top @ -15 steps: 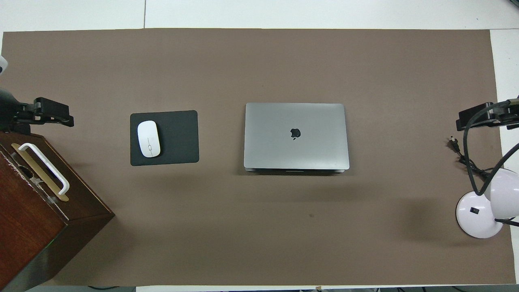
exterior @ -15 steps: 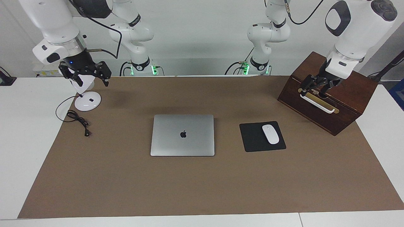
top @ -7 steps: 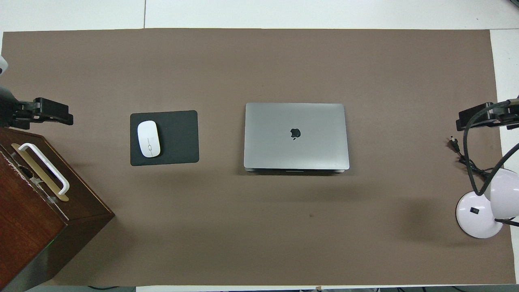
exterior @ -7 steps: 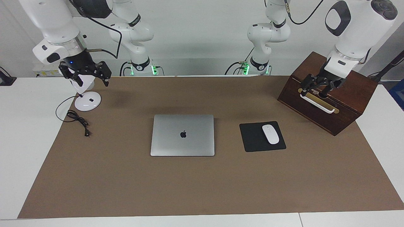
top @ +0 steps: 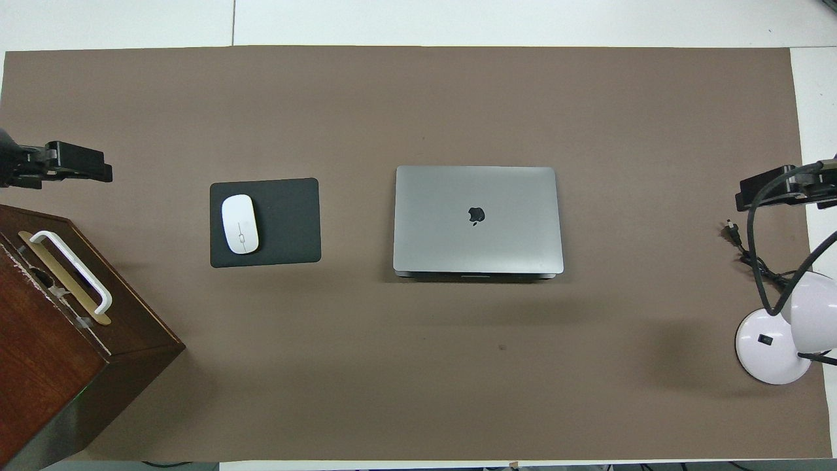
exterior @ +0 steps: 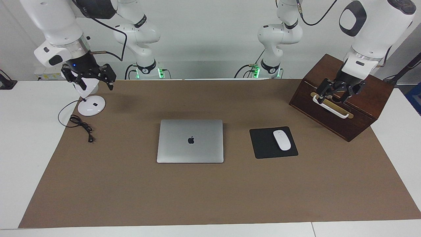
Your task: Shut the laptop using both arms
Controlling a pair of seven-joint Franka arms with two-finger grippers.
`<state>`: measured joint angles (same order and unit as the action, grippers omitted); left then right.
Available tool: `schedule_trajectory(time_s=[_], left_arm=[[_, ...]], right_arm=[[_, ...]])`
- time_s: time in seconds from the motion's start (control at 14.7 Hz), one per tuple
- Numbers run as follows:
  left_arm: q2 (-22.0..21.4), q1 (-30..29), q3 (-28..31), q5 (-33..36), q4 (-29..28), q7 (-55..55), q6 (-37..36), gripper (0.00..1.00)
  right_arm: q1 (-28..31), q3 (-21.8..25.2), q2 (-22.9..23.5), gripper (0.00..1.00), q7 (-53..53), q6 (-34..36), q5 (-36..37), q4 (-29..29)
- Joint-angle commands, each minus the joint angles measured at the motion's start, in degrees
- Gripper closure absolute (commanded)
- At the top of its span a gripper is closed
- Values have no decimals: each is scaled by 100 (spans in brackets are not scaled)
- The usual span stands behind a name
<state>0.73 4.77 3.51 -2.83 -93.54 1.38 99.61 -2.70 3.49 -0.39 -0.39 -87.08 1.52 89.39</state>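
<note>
Pretty sure I'm parked in a robotics lab mocked up as an office desk. My two white arms are bolted at the edge of a white table under a brown mat, plain white wall, cables and green status lights at my bases. Props: laptop, mouse, desk lamp.

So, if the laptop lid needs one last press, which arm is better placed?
Probably right. The laptop already lies closed. The right tool hangs over the lamp base, closer to it. The left tool is over the wooden box, with the mouse pad between.
</note>
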Motion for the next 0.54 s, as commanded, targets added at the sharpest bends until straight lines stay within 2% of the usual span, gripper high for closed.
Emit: schedule_trajectory(time_s=[0.0,0.2,0.48], left_arm=[[-73,-64,-35,90,-24,-67,-11,0],[-82,-72,-26,90,99,-67,-328,0],[-91,-72,-26,90,91,-59,-328,0]], right_arm=[[-11,3,-110,0,92,86,-20,79],[-11,3,-110,0,92,86,-20,79],[-11,3,-110,0,92,86,-20,79]])
